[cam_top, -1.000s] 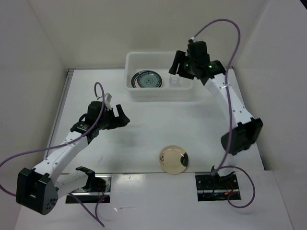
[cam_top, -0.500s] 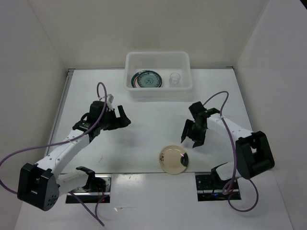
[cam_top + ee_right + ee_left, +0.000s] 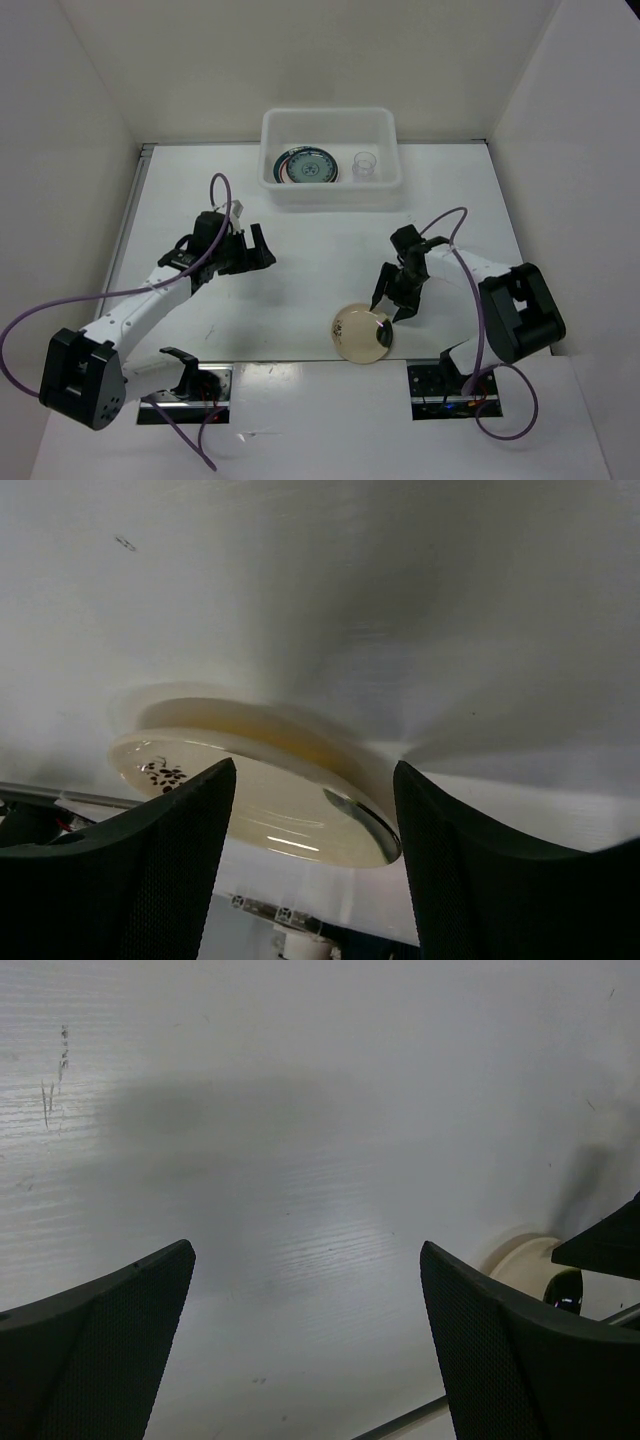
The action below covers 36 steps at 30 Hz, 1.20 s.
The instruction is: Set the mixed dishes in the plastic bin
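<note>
**Right gripper open over the cream plate, three dishes in the bin**

The right gripper (image 3: 393, 302) stands with its jaws wide apart and nothing between them. In the top view it sits right of centre, its tips at the upper right edge of the cream plate (image 3: 361, 331). Its wrist view has the gripper (image 3: 312, 770) framing that plate (image 3: 260, 800), which lies flat just beyond the fingers (image 3: 130, 870) across the lower middle of the frame. Whether a finger touches the rim cannot be told. The plate carries a patch of dark specks (image 3: 160, 773) on its left side and a small dark thing (image 3: 383, 335) on its right rim, too unclear to name.

The left gripper (image 3: 262, 248), left of centre in the top view, is also spread wide and empty, above bare table (image 3: 300, 290). Its wrist view shows the gripper (image 3: 305, 1260) over white surface, with the plate's edge (image 3: 525, 1260) at the right border.

The plastic bin (image 3: 330, 113) stands at the upper middle of the top view, well apart from both grippers. Inside it lie the teal patterned plate (image 3: 305, 167) overlapping another plate on the left and a clear glass cup (image 3: 364, 165) on the right.
</note>
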### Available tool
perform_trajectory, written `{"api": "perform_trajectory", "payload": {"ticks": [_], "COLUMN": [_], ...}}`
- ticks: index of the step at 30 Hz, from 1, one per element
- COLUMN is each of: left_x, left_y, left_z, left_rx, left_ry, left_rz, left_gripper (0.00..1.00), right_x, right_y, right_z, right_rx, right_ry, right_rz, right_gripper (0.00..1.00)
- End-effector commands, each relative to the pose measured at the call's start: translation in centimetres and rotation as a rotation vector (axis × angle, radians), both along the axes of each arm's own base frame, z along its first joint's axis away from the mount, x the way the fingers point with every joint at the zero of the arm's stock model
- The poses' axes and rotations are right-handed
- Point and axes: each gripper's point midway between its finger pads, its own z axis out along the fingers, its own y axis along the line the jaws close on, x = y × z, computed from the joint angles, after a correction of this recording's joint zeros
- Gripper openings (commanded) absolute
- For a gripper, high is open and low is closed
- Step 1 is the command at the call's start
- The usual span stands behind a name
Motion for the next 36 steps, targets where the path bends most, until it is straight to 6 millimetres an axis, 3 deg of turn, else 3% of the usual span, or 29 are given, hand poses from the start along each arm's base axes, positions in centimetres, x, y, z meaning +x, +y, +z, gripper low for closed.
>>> {"api": "perform_trajectory", "payload": {"ticks": [1, 4, 8, 11, 13, 17, 19, 23, 26, 28, 29, 31, 32, 34, 35, 36], "left_x": [0.5, 0.5, 0.6, 0.6, 0.6, 0.5, 0.5, 0.5, 0.5, 0.8, 0.8, 0.9, 1.0, 1.1, 1.1, 1.2], "left_y": [-0.4, -0.3, -0.3, -0.3, -0.3, -0.3, -0.3, -0.3, -0.3, -0.2, -0.2, -0.1, 0.1, 0.2, 0.2, 0.5], "left_z": [0.8, 0.5, 0.5, 0.3, 0.0, -0.6, -0.6, -1.2, -1.2, -0.8, -0.8, -0.9, -0.5, -0.2, 0.2, 0.6], "left_rx": [0.003, 0.012, 0.012, 0.015, 0.018, 0.023, 0.024, 0.03, 0.03, 0.033, 0.033, 0.039, 0.043, 0.046, 0.041, 0.045], "left_ry": [-0.028, -0.021, -0.021, -0.012, -0.004, 0.014, 0.014, 0.033, 0.033, 0.022, 0.022, 0.02, 0.006, -0.006, -0.019, -0.035], "left_rz": [-0.033, -0.027, -0.027, -0.027, -0.027, -0.027, -0.027, -0.027, -0.027, -0.021, -0.021, -0.014, -0.005, 0.002, 0.002, 0.012], "left_gripper": [1.0, 1.0, 1.0, 1.0, 1.0, 1.0, 1.0, 1.0, 1.0, 1.0, 1.0, 1.0, 1.0, 1.0, 1.0, 1.0], "right_x": [0.8, 0.3, -1.1, -2.4, -3.1, -2.8, -2.4, 0.2, 2.8, 4.9, 6.4, 7.9, 9.6, 11.7, 13.4, 14.6], "right_y": [1.2, 1.2, 1.7, 2.2, 2.7, 3.8, 4.4, 5.6, 6.6, 6.7, 7.2, 7.3, 7.8, 7.7, 8.3, 8.2], "right_z": [-0.2, -0.9, -1.4, -1.6, -1.8, -1.4, -0.9, 1.9, 5.4, 8.1, 10.4, 12.6, 15.6, 17.5, 20.5, 21.6], "right_rx": [0.05, 0.056, 0.1, 0.131, 0.173, 0.258, 0.281, 0.322, 0.355, 0.334, 0.348, 0.332, 0.345, 0.324, 0.341, 0.337], "right_ry": [-0.034, -0.007, 0.048, 0.083, 0.1, 0.073, 0.036, -0.071, -0.182, -0.271, -0.338, -0.396, -0.473, -0.528, -0.61, -0.645], "right_rz": [0.021, 0.043, 0.068, 0.101, 0.113, 0.142, 0.159, 0.156, 0.142, 0.127, 0.13, 0.122, 0.122, 0.109, 0.116, 0.113], "right_gripper": [0.7, 0.66, 0.4, 0.37, 0.29, 0.2, 0.04, 0.0, 0.0, 0.0, 0.0, 0.0, 0.0, 0.0, 0.0, 0.0]}}
